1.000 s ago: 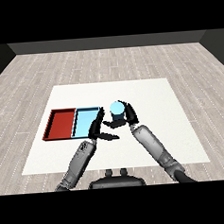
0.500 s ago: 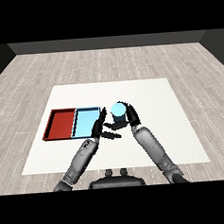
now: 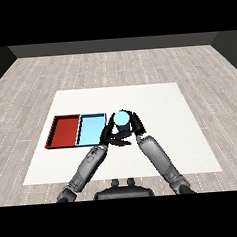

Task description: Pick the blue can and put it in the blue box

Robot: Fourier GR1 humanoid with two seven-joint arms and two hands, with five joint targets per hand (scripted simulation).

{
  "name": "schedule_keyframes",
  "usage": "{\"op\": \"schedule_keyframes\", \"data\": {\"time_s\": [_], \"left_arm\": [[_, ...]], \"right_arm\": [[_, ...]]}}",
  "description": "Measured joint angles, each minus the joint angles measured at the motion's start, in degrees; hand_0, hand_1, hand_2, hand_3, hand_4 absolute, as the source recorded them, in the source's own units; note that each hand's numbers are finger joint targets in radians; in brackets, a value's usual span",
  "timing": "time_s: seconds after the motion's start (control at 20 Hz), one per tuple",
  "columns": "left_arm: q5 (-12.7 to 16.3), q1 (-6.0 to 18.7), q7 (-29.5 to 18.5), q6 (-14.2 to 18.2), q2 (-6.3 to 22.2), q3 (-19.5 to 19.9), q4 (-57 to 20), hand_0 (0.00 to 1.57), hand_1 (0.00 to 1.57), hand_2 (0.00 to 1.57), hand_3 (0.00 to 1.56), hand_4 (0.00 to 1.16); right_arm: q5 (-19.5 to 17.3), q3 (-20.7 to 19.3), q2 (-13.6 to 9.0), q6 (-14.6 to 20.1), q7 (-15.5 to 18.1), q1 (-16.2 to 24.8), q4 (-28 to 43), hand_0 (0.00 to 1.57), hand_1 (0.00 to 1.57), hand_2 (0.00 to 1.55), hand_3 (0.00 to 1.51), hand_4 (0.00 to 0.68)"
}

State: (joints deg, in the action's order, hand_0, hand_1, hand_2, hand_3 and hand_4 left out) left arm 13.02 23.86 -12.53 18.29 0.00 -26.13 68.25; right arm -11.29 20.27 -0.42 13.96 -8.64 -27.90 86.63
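Under both hands spreads the white table point(image 3: 182, 136). Just to the left of the left hand point(image 3: 111, 135) lies the blue tray point(image 3: 90, 129), with the red tray point(image 3: 64, 131) touching its left side. The right hand point(image 3: 136, 125) curls round the blue can point(image 3: 122, 119) and holds it upright, near the blue tray's right edge but not over it. The left hand sits close beneath the can with its fingers seemingly relaxed, holding nothing. Risk: carrying the can leftward could knock it against the left hand, or it might catch the tray's rim and tip over.
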Motion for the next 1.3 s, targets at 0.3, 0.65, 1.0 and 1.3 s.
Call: {"op": "schedule_keyframes", "data": {"time_s": [0.3, 0.65, 1.0, 1.3], "left_arm": [[2.4, 1.5, -0.9, -0.3, 0.0, -1.0, 0.1, 0.0, 0.0, 0.0, 0.0, 0.0], [5.3, 1.8, -2.0, 4.5, 0.1, -3.4, -0.9, 1.57, 1.57, 1.57, 1.55, 1.14], [3.8, 0.7, -0.8, 8.1, 0.0, -4.4, 0.1, 1.57, 1.57, 1.57, 1.49, 1.15], [3.6, 0.5, -3.3, 8.6, 0.0, -2.7, -2.0, 1.57, 1.57, 1.57, 1.49, 1.13]], "right_arm": [[1.0, 4.1, 0.3, 3.2, -0.9, -1.3, 0.0, 1.47, 1.47, 1.45, 1.38, 0.58], [3.2, 5.7, 0.4, 4.6, 1.2, -0.8, -1.1, 1.53, 1.53, 1.47, 1.38, 0.569], [3.4, 4.6, 0.4, 3.8, 0.1, -0.7, 0.4, 1.5, 1.5, 1.45, 1.38, 0.56], [7.3, 4.5, 0.4, 4.3, 2.7, -0.5, -0.7, 0.87, 0.87, 0.87, 0.6, 0.0]]}}
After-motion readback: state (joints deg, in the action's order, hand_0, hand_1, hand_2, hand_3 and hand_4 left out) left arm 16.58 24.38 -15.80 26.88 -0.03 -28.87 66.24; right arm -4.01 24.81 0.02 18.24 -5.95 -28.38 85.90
